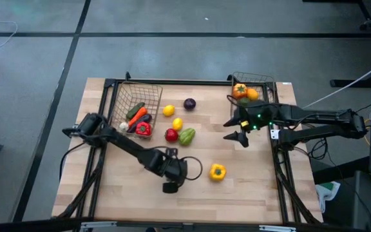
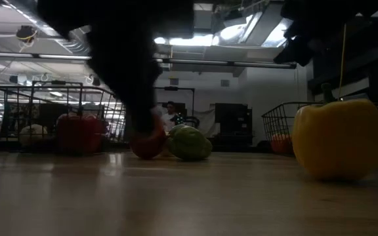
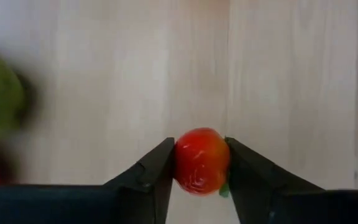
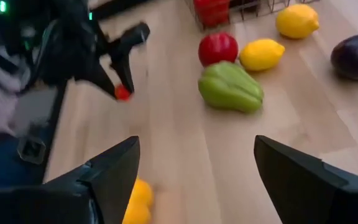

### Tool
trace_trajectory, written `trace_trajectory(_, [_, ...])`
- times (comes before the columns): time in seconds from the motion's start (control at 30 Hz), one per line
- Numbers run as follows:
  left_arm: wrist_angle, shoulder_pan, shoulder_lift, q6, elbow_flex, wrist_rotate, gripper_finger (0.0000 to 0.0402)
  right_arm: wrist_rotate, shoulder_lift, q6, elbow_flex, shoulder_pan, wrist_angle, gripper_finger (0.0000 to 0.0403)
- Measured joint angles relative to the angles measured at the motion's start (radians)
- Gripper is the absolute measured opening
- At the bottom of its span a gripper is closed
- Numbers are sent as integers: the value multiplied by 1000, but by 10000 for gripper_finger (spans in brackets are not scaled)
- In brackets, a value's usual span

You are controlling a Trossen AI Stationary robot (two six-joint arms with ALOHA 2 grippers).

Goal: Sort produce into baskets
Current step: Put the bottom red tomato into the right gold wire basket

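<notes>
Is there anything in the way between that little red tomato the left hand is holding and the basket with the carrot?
Possibly. The left hand grips the tomato near the table's front. The red apple, green chayote and lemon lie toward the left basket, so a low path could clip them.

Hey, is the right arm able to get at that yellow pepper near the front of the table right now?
Probably yes. The right pincer is open and empty, hovering just beyond the yellow pepper, which sits alone on bare wood. The left pincer, shut on a small tomato, is off to the side.
</notes>
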Motion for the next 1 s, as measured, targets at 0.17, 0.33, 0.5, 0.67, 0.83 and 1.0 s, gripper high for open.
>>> trace_trajectory(0.17, [15,58,0,127,88,-111,129,1,0,156,0,0,86,315])
trace_trajectory(0.33, [137,116,0,264,162,-242,129,0,0,312,0,0,147,315])
trace_trajectory(0.5, [287,167,-1,370,191,-262,129,-6,0,447,0,0,162,315])
trace_trajectory(0.67, [401,205,-1,421,193,-268,129,-51,0,525,0,0,162,315])
trace_trajectory(0.83, [487,233,-1,452,193,-269,129,-53,0,563,0,0,162,315])
trace_trajectory(1.0, [580,253,-1,477,193,-268,129,-53,0,574,0,0,162,315])
